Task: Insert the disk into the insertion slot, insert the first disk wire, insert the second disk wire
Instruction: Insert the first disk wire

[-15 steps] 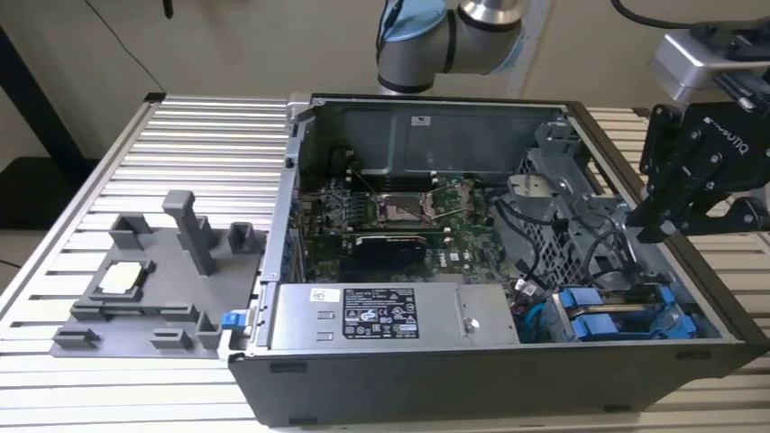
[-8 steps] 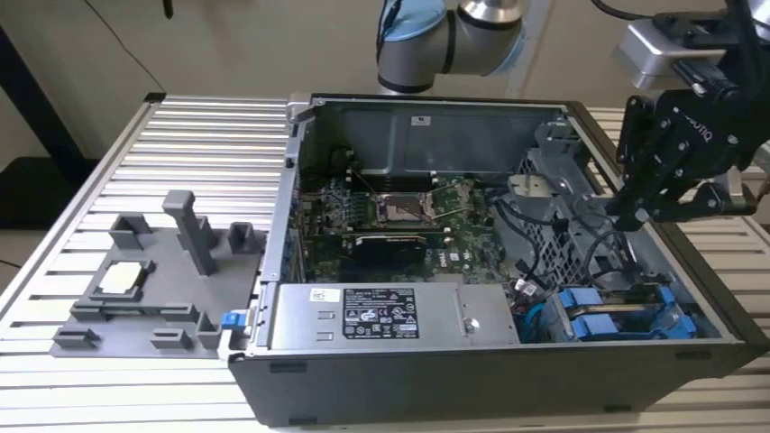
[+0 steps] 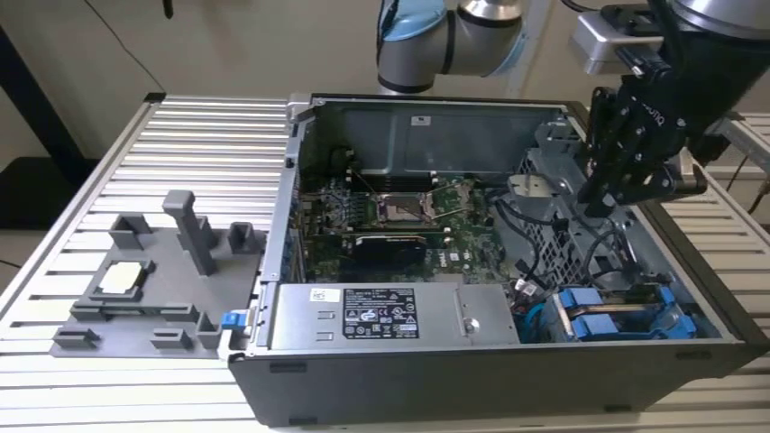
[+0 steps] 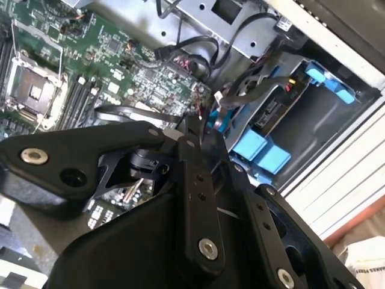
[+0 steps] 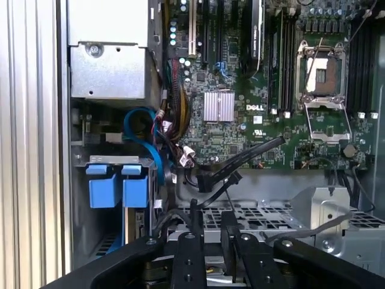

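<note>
Disk (image 3: 608, 325), bright blue caddy tabs showing, sits inside case (image 3: 385, 392); gripper (image 3: 600, 206) apart; jaws part open.

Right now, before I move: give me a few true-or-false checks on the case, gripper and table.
1. The gripper hangs over the open computer case. True.
2. The blue drive tabs sit inside the case, beside the power-supply box. True.
3. The grey tray lies inside the case. False: it rests on the table, at the exterior view's left of the case.
4. A cooler covers the processor socket. False: the socket is bare.
</note>
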You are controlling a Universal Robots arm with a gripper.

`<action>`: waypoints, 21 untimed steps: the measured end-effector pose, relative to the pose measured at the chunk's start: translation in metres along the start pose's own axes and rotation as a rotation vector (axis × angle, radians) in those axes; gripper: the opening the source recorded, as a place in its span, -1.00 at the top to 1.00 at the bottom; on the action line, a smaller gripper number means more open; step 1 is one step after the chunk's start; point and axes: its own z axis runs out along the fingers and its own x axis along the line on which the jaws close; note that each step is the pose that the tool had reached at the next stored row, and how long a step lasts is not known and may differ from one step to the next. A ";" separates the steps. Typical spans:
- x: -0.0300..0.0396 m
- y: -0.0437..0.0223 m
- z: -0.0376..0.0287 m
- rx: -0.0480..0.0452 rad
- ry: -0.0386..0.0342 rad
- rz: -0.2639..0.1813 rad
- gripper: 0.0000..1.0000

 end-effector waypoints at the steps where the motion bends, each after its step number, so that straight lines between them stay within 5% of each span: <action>1: -0.0005 0.0005 0.0003 -0.0003 0.0080 -0.005 0.47; 6: -0.0086 0.0055 0.0057 0.0076 0.0243 -0.018 0.47; 12: -0.0106 0.0083 0.0083 0.0110 0.0652 -0.050 0.47; 21: -0.0112 0.0292 0.0157 0.0352 0.0832 -0.055 0.47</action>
